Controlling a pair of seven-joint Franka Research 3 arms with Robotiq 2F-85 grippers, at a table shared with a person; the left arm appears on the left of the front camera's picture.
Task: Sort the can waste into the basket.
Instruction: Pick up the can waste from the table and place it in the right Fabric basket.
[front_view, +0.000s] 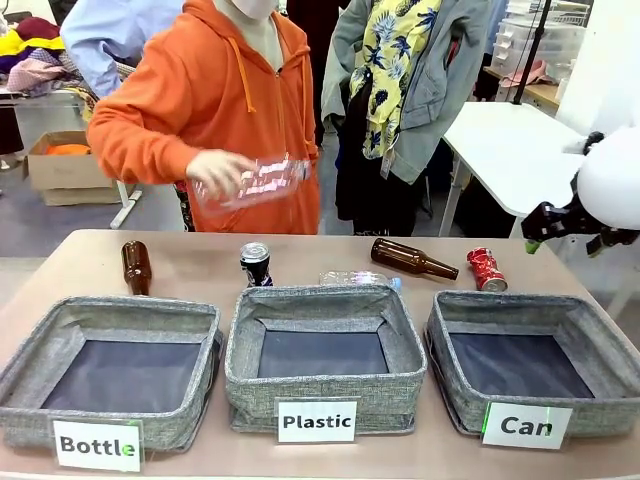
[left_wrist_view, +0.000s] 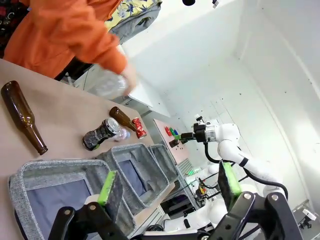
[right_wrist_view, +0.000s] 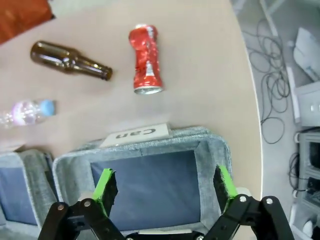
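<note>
**Operator:** Report finger state and hazards, left to right.

**Technician:** Left gripper (left_wrist_view: 167, 182): fingers spread wide, nothing between them, off to the side of the Bottle basket (front_view: 110, 305). The dark can (front_view: 256, 264) stands upright on the table, just behind the far rim of the Plastic basket (front_view: 320, 296).
- Hazard 1: a skewed approach could tip the dark can, or nudge the lying plastic bottle (front_view: 360, 279) just beside it.
- Hazard 2: the person's hand (front_view: 215, 172) holds a clear plastic bottle (front_view: 262, 182) above that zone, so an arm could contact it.
- Hazard 3: an early release on the way across would likely put the dark can in the Plastic basket.

**Operator:** And the right side?

**Technician:** The crushed red can (front_view: 486, 269) lies on its side on the table, behind the Can basket (front_view: 520, 302) and near the mouth of a lying brown glass bottle (front_view: 412, 259). Its crumpled, rounded body could roll or slip from the pads. Right gripper (right_wrist_view: 165, 180): fingers wide, empty, over the Can basket. Neither can is in that basket yet.

**Operator:** Legible writing?

**Technician:** There are three white cards in black print: "Bottle" label (front_view: 97, 446), "Plastic" label (front_view: 317, 421), "Can" label (front_view: 526, 426). The print on both cans is too small to read.
</note>
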